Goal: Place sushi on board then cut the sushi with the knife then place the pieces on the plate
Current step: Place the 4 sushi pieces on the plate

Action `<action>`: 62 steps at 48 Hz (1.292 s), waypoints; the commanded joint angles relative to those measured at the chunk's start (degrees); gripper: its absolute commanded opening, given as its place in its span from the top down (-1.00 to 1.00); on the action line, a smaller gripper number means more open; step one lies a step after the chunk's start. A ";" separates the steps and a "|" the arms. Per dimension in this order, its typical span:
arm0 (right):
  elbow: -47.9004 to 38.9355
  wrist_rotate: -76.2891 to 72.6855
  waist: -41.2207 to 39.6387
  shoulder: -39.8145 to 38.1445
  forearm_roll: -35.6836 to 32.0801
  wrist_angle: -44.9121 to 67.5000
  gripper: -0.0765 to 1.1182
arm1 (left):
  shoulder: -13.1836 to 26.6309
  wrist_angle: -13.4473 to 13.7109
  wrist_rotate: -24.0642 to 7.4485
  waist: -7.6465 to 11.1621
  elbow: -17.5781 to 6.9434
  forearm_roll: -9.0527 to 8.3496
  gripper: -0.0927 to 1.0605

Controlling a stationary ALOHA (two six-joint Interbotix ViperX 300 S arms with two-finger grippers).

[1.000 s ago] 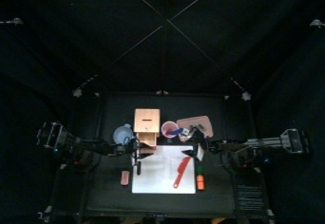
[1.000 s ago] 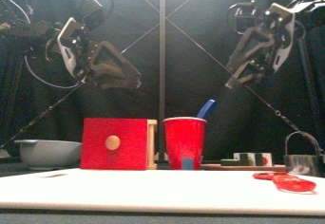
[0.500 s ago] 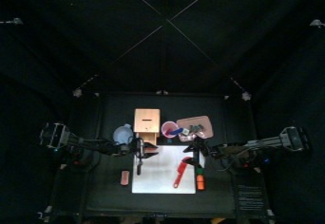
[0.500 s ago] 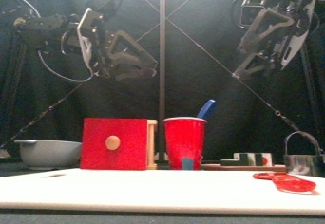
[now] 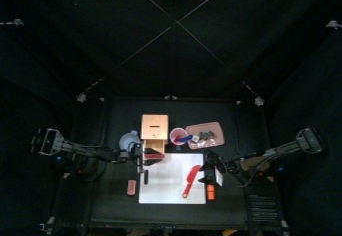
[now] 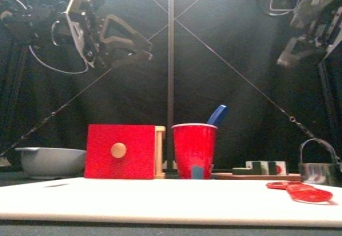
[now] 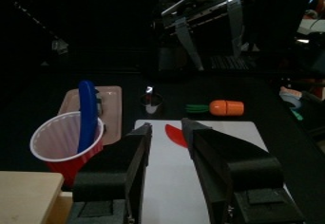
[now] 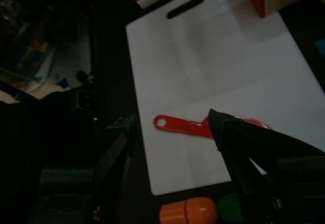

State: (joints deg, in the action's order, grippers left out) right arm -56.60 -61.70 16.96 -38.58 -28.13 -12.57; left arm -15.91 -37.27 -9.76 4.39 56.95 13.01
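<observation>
- Sushi roll (image 6: 263,167): dark green blocks on the pink tray (image 7: 108,97), behind the white cutting board (image 6: 147,200) and right of the red cup (image 6: 195,150).
- Red knife (image 5: 194,180): lies flat on the board's right half.
- Blue knife (image 6: 217,114): stands in the cup.
- Left gripper (image 7: 165,133): hangs high over the board's left side, jaws parted, empty.
- Right gripper (image 8: 169,131): high at the right, jaws wide apart, empty.

Overhead, front, wrists; white board (image 5: 166,186) common
</observation>
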 commanded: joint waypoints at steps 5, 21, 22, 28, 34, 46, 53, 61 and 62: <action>-0.18 0.18 0.00 -7.65 -5.36 -2.20 -0.68 | -5.54 -0.97 0.18 0.70 3.43 0.00 -0.44; -2.11 0.18 -5.80 -10.55 -11.34 -3.69 -0.68 | -15.64 -0.97 -0.26 0.88 8.61 -1.23 -0.46; -2.20 0.26 -6.15 -10.28 -11.51 -3.60 -0.68 | -16.08 -0.97 -0.26 0.79 9.14 -1.41 -0.46; -2.90 0.18 -7.56 -8.61 -11.87 -2.11 -0.68 | -18.46 -0.97 -0.09 1.05 10.81 -3.25 -0.46; -3.08 0.18 -7.91 -7.82 -11.87 -0.79 -0.68 | -18.81 -0.97 0.18 1.14 10.72 -4.13 -0.46; -3.69 0.09 -8.09 -7.56 -11.60 -0.35 -0.68 | -18.81 -0.70 0.26 1.14 11.60 -4.13 -0.46; -3.69 0.09 -9.49 -7.56 -11.51 -0.35 -0.68 | -18.81 -0.44 0.35 1.23 12.83 -4.13 -0.46; -3.69 0.00 -11.43 -7.56 -11.25 -0.35 -0.68 | -18.81 -0.44 0.26 1.23 14.24 -4.04 -0.46; -3.69 0.00 -11.51 -7.56 -11.25 -0.35 -0.68 | -18.81 -0.44 0.26 1.14 14.24 -4.13 -0.46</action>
State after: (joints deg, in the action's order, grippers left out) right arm -60.91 -61.61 5.98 -46.23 -39.46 -13.27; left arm -34.63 -37.44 -9.49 5.45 71.81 9.05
